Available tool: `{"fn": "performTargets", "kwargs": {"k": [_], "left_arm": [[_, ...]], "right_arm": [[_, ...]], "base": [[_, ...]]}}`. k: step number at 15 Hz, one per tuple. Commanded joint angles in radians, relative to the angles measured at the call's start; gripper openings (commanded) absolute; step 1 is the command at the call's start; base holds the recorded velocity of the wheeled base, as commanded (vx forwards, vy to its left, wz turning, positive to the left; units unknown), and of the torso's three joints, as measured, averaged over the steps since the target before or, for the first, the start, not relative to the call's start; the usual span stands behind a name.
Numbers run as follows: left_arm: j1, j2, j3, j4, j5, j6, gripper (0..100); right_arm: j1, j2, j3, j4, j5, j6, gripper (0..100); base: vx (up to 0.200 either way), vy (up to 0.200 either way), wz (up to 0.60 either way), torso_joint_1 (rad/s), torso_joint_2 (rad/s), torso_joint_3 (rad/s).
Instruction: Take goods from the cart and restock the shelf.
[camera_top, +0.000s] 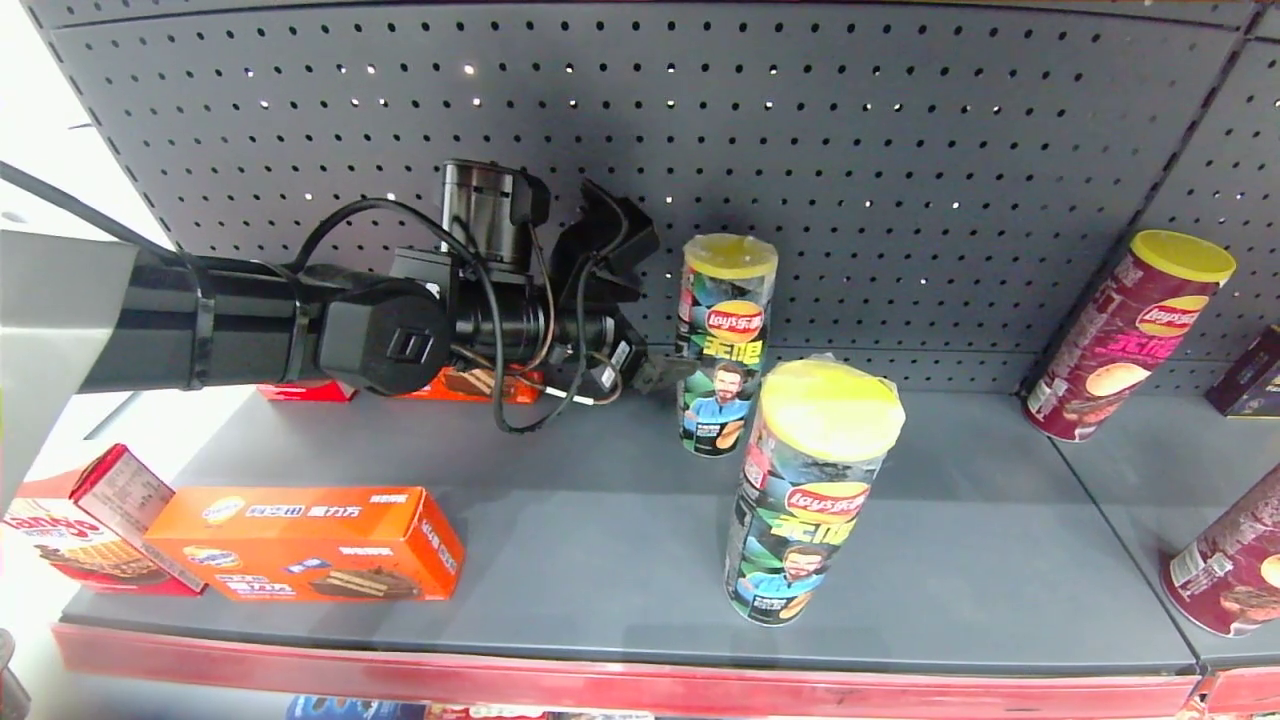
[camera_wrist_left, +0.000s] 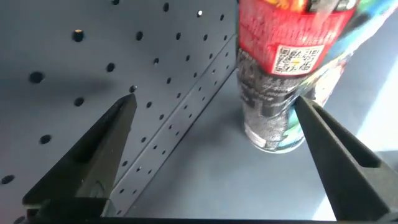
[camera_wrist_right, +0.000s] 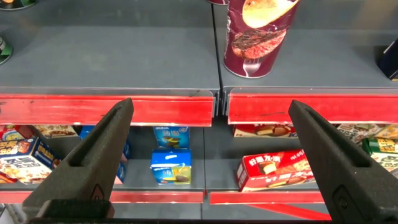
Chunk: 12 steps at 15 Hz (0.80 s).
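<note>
- My left gripper (camera_wrist_left: 214, 106) is spread wide and carries nothing. The left wrist view shows a can of crisps, shelf floor and pegboard (camera_top: 800, 150) between its fingers.
- The far can (camera_top: 722, 345) of crisps stands upright just past the tips, close to the pegboard. From the head view one fingertip looks just beside the can's left wall, and I cannot tell whether it touches.
- I judge this to be the end of a placement, with the can on the shelf (camera_top: 600, 540) and the hand empty beside it.
- To do it well, I would keep the fingers wide and draw the arm straight back to the left along its own line. Any swing toward the near side risks a finger catching the can's wall. A tall, narrow, light can like this will tip from a small sideways nudge.
- I would hold height while backing out. An orange packet (camera_top: 480, 383) lies flat against the back wall under the wrist, and the cable loop hangs low there.
- The near can (camera_top: 805, 490) of the same kind stands upright right of and nearer than the far one, well clear of my exit path.
- Nearer and to the left, an orange box (camera_top: 305, 545) lies flat at the shelf's front, with a red wafer box (camera_top: 90, 525) leaning beside it.
- At the far right a maroon can (camera_top: 1130, 335) stands upright near the pegboard.
- My right gripper (camera_wrist_right: 211, 107) is also wide and empty, hanging low before the red price rail (camera_wrist_right: 155, 109).
</note>
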Motion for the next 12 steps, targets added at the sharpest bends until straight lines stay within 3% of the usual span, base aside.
{"fn": "performTargets", "kwargs": {"k": [1,8,12], "left_arm": [[0.004,0.001,0.001,0.000,0.002,0.000,100],[0.013,0.001,0.007,0.000,0.028,0.001,100],[0.027,-0.050,0.139,-0.046,0.045,0.018,100]], "right_arm": [[0.000,0.001,0.000,0.000,0.000,0.000,100],[0.000,0.001,0.000,0.000,0.000,-0.001,100],[0.000,0.001,0.000,0.000,0.000,0.000,100]], "base": [[0.000,0.000,0.00,0.000,0.00,0.000],[0.000,0.000,0.00,0.000,0.00,0.000],[0.000,0.000,0.00,0.000,0.00,0.000]]}}
